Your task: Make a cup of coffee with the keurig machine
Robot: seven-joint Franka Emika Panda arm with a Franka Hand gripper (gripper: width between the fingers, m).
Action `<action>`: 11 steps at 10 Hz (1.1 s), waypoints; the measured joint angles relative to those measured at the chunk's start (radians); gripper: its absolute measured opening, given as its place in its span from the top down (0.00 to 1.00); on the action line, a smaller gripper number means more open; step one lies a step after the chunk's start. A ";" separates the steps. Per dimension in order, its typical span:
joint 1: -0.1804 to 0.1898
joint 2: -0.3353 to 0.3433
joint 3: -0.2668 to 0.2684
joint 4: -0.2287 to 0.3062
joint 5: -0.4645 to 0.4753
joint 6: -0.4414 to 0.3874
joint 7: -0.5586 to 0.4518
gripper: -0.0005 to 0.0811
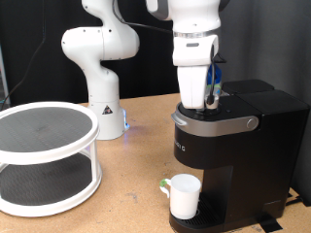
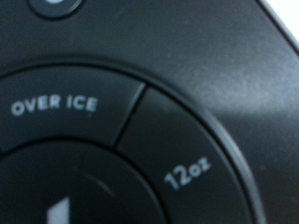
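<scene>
The black keurig machine (image 1: 228, 146) stands at the exterior view's right, its lid down with the silver-grey handle band across the front. The white cup (image 1: 184, 196) sits on the machine's drip base under the spout, its handle pointing to the exterior view's left. My gripper (image 1: 199, 100) points straight down and rests on the machine's top button panel; its fingertips are hidden against the black top. The wrist view is filled by the keurig machine's top buttons (image 2: 149, 121), with the labels "OVER ICE" (image 2: 54, 105) and "12oz" (image 2: 188, 175) very close; no fingers show there.
A white two-tier round rack (image 1: 44, 155) stands at the exterior view's left on the wooden table. My own white robot arm's base (image 1: 100, 78) stands behind, at the centre back. A small green thing (image 1: 164, 183) lies by the cup's handle.
</scene>
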 joint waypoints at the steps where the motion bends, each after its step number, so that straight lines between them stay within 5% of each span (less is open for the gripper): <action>1: 0.000 0.000 0.000 0.000 0.002 0.001 -0.006 0.99; 11: 0.004 0.002 0.002 -0.001 0.008 0.002 -0.041 0.99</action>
